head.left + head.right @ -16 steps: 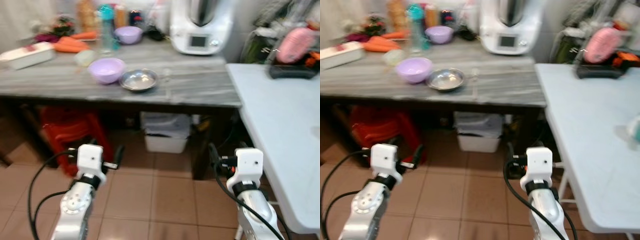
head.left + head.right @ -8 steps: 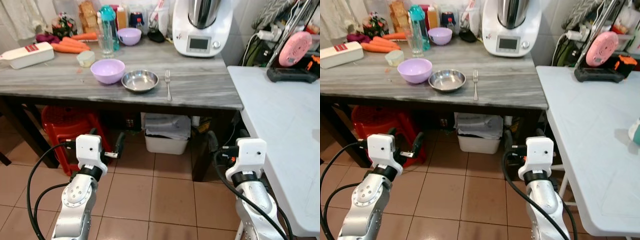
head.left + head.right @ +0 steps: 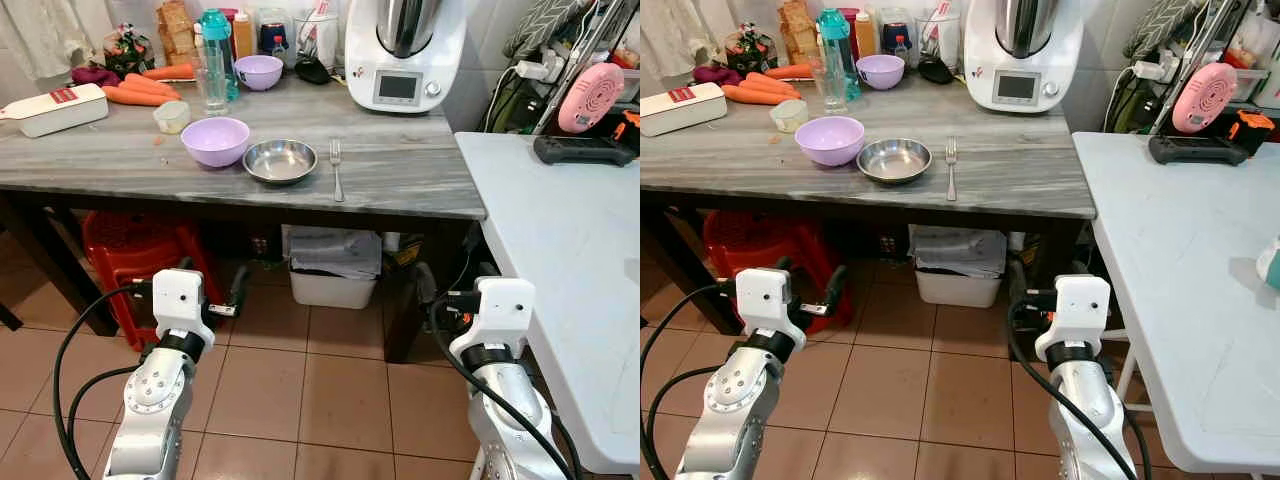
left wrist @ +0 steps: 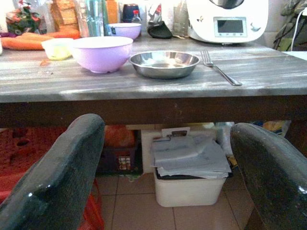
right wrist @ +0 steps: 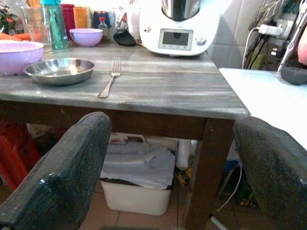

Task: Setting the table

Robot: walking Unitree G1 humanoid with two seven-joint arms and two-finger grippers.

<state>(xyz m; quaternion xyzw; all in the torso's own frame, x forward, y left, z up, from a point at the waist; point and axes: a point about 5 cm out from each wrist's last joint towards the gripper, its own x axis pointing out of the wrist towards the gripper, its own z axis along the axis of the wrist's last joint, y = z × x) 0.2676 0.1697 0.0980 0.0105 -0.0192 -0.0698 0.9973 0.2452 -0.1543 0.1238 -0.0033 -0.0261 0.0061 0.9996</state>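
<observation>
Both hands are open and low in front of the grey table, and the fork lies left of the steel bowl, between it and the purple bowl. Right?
Not quite. The fork lies right of the steel bowl, as the left eye view shows; the purple bowl is on the bowl's other side. The rest holds: left hand and right hand are open, low before the table.

1. The white table (image 3: 560,230) beside the right tool (image 5: 172,158) is cut off by the picture's edge.
2. The red stool (image 3: 130,250) ahead of the left tool (image 4: 168,167) sits half-hidden under the table (image 3: 400,170).
</observation>
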